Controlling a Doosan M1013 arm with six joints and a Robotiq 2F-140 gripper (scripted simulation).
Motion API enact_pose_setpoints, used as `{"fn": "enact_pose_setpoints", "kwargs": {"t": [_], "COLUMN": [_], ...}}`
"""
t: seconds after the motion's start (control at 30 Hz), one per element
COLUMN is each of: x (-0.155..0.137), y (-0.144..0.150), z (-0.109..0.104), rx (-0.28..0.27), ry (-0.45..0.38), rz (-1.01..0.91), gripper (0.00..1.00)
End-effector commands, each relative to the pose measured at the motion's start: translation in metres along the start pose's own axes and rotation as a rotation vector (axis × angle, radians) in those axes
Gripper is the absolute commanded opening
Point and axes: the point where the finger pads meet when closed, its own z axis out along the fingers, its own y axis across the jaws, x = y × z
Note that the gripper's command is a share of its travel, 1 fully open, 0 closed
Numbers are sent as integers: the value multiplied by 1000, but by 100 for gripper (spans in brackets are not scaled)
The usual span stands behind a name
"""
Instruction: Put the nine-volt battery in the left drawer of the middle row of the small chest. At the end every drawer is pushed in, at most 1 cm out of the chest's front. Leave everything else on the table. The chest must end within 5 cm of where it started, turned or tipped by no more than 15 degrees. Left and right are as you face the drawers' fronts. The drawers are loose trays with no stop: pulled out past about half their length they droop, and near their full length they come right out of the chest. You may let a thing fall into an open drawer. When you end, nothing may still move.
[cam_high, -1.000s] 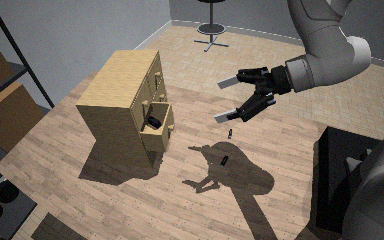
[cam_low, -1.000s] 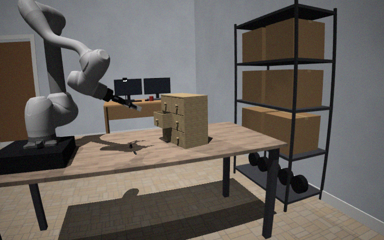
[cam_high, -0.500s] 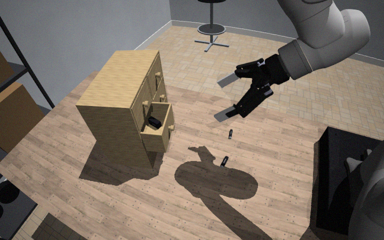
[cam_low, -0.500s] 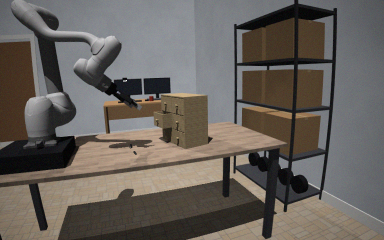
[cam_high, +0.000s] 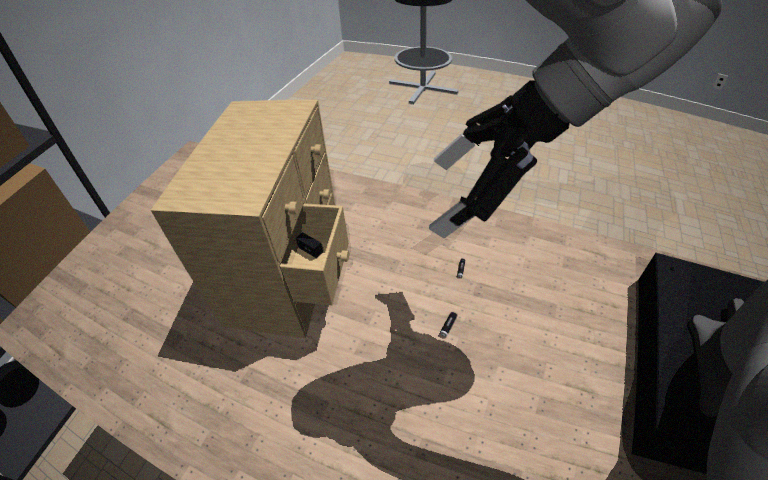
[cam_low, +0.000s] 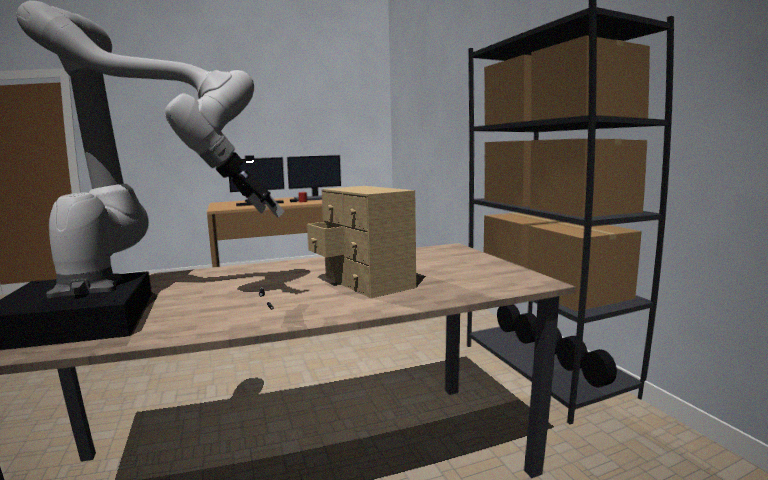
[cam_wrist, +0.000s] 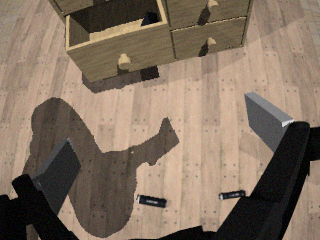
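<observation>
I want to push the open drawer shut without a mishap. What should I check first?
1. Battery inside the open drawer: ok.
2. Gripper empty, fingers wide apart: ok.
3. Drawer pushed in: not ok, it sticks well out.
4. Other five drawers flush: ok.
5. Two small cylinders on the table, out of the drawer's path: ok.
6. Chest upright: ok.

We see a wooden table (cam_high: 566, 362) carrying the small chest (cam_high: 237, 186), a black base block (cam_high: 668, 316), and two small dark cylinders (cam_high: 461, 267) (cam_high: 448, 324), possibly batteries, lying apart.
</observation>
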Motion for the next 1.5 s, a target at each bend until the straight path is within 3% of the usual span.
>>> {"fn": "enact_pose_setpoints", "kwargs": {"t": [0.0,0.43,0.5,0.73,1.0,1.47], "x": [4,11,11,14,15,15], "y": [-4,-3,-3,-3,-3,-3], "z": [-1,-10,-10,-14,-15,-15], "rx": [1,2,2,2,2,2], "ry": [-112,-481,-481,-617,-676,-680], "rz": [9,9,9,9,9,9], "gripper": [100,100,100,100,100,100]}}
